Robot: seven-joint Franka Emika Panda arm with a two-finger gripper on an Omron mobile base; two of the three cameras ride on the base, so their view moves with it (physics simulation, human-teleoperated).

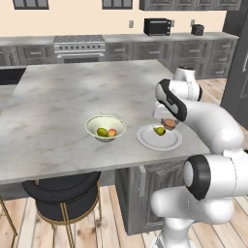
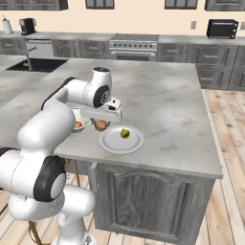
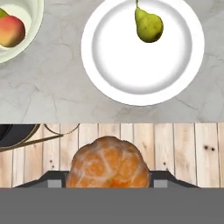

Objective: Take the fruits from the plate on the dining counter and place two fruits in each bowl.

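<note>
In the left base view we see the bowl (image 1: pixel 105 128) holding a pear and a peach, then at its 3 o'clock the plate (image 1: pixel 159 138) on the worktop (image 1: pixel 72 92) with one pear (image 1: pixel 159 131). Above the plate's near edge our tool (image 3: pixel 108 180) grips an orange fruit (image 3: pixel 108 164).

The left base view looks forward and down from behind the arm, over the near edge of the pale grey marbled counter (image 1: pixel 72 97). The right base view faces the same counter from the other side. Both share the flat round white plate (image 1: pixel 167 141). The hand view looks straight down, close above this plate and the near edge.
</note>
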